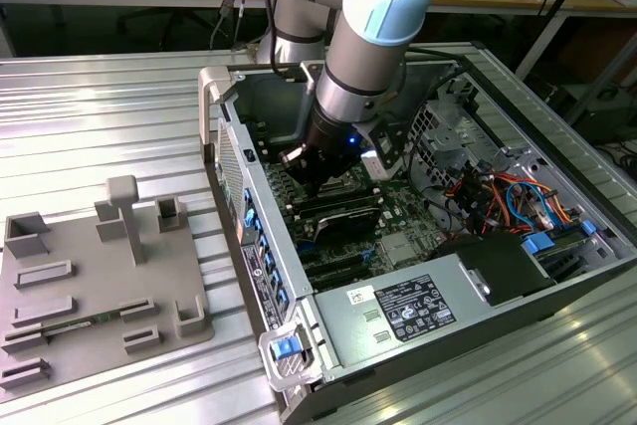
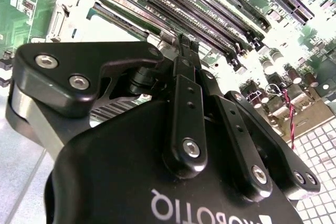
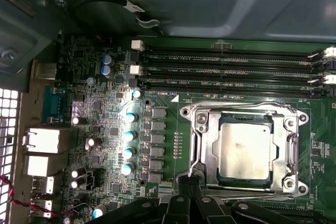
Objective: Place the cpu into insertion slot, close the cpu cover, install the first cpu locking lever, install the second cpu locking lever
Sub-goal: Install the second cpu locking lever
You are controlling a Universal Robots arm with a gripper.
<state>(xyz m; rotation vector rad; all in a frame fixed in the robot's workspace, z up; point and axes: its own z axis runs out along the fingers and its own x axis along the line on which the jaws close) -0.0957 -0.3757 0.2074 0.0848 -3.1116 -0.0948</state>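
Note:
In the first wrist view the cpu lies flat in the insertion slot, its silvery-tan face up. The cpu cover, a silvery frame plate, lies down around it, and the chip shows through its window. A thin wire lever runs along the socket edge beside the memory slots. My gripper is shut, with its black tips together at the socket's corner next to a curled lever end. In the exterior view the gripper reaches down into the open case. In the second wrist view its fingers meet just above the board.
Long black memory slots run beside the socket, and capacitors stand on the other side. The case walls, a grey power supply and loose cables surround the board. A grey parts fixture sits at the exterior view's left.

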